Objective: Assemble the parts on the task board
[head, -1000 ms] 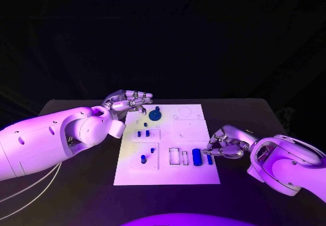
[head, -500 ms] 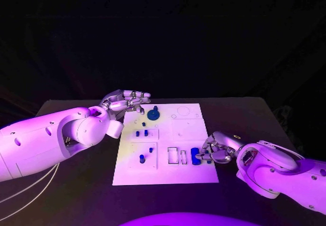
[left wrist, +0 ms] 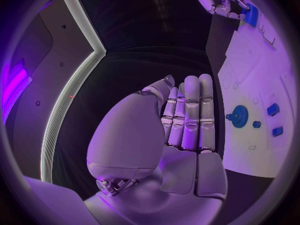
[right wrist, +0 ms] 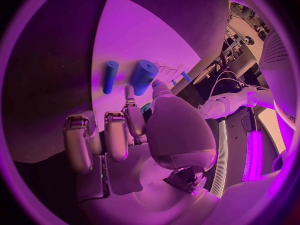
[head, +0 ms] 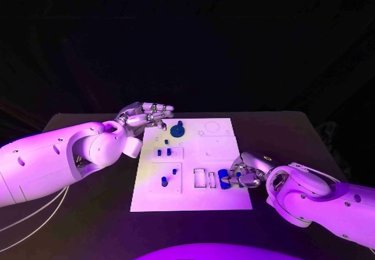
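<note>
task board: flat white plate mid-table, with shallow recesses holding small blue parts.
gear: round blue toothed part near the board's far edge.
cylinder: thick blue peg on the board's right side.
right hand: fingers curled beside the cylinder; grip unclear.
left hand: fingers straight, released, holding nothing, near the gear.

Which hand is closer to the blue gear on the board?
Left. The left hand hovers just beside the gear at the board's far end; the right hand is at the near right edge.
</note>
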Available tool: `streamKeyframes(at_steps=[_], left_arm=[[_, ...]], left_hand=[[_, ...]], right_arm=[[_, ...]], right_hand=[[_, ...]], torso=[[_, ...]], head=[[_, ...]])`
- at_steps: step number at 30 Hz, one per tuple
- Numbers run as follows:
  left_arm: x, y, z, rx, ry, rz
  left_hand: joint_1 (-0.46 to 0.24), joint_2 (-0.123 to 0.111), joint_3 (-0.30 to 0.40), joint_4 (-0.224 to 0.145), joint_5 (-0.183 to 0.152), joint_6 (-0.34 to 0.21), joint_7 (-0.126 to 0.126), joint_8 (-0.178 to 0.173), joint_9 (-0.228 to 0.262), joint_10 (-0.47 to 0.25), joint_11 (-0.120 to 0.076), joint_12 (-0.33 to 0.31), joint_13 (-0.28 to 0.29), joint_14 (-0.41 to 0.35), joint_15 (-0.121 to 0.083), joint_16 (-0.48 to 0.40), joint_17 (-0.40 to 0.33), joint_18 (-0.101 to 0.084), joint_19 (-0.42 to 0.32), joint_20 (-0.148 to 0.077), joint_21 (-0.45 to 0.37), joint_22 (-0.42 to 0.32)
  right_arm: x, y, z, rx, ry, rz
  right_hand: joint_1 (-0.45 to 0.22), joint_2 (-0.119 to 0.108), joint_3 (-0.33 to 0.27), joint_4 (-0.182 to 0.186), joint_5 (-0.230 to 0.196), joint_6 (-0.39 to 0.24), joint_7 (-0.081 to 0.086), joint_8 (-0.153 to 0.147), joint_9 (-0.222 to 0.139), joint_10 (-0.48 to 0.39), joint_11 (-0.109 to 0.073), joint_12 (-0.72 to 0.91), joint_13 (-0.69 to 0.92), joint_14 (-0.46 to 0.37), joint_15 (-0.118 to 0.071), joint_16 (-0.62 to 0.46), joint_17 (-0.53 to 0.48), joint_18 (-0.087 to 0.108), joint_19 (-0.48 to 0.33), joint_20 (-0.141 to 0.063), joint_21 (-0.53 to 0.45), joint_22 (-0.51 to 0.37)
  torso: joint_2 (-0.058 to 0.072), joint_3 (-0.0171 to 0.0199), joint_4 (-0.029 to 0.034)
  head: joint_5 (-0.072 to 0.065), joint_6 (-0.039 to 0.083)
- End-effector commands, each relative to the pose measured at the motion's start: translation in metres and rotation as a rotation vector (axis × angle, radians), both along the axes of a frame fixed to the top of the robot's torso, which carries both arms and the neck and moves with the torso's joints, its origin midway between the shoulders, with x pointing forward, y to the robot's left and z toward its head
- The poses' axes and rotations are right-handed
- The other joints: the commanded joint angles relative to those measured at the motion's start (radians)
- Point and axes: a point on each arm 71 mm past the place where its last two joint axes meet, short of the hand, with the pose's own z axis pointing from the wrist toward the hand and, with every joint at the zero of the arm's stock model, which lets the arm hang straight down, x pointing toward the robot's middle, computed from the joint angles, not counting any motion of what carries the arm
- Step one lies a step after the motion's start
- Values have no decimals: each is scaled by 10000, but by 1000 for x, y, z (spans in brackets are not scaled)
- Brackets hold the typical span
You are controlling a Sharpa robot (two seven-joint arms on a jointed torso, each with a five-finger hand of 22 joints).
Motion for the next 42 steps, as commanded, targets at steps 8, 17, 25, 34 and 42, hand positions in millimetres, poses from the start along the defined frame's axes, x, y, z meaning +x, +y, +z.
streamKeyframes(at_steps=[8, 17, 25, 34, 42], left_arm=[[-1, -1, 1, -142, -18, -128], [-1, -1, 1, -139, 17, -162], [-1, 0, 1, -137, 22, -164], [-1, 1, 1, -121, 28, -135], [-2, -1, 1, -147, 56, -235]], left_hand=[[-80, 59, -103, 20, -18, -104, 27, 27, -20, -108, 25, 70, 12, -88, 22, 37, -25, 128, 79, 8, -66, -21], [-80, 59, -103, 20, -18, -104, 27, 27, -20, -108, 25, 70, 12, -88, 22, 37, -25, 128, 79, 8, -66, -21], [-87, 56, -115, 23, -17, -121, 35, 24, -25, -126, 32, 72, 11, -91, 28, 38, -31, 127, 79, 11, -73, -24], [-87, 56, -115, 23, -17, -121, 35, 24, -25, -126, 32, 72, 11, -91, 28, 38, -31, 127, 79, 11, -73, -24], [-134, 40, -171, 47, -20, -162, 50, 22, -39, -173, 49, 85, 10, -108, 47, 40, -51, 124, 74, 26, -101, -38]], right_arm=[[3, 7, -8, -881, 77, -94], [5, 16, -15, -1100, 239, 84], [4, 16, -16, -1067, 176, -8], [-2, 12, -3, -47, -435, -486], [-6, 28, 17, 1298, -697, -461]], right_hand=[[-62, 2, -348, 14, -469, -81, -30, 150, 217, -75, -1, -101, 9, 745, 10, -20, 1182, -65, 1049, 16, 45, 2627], [233, 55, -421, -51, -561, -84, -50, 220, 365, -61, -16, -103, 58, 744, -1, -25, 1180, -65, 1049, 8, 45, 2627], [583, 208, -450, -107, -303, -36, -88, 325, 533, -10, -51, -78, 137, 751, -29, -13, 1210, -65, 1049, -14, 45, 2627], [925, 568, -453, -101, 536, 152, -218, 536, 788, 199, -169, 87, 375, 756, -123, -9, 1225, -65, 1049, -94, 45, 2627], [844, 759, -512, -4, 834, 232, -280, 613, 890, 301, -226, 151, 470, 761, -174, -5, 1238, -65, 1049, -142, 45, 2627]], torso=[[-1, 1, 4], [0, 5, 5], [-5, 0, 2], [-11, 2, 9], [2, 10, 22]], head=[[10, 0], [17, 12], [33, 6], [75, -14], [58, 2]])
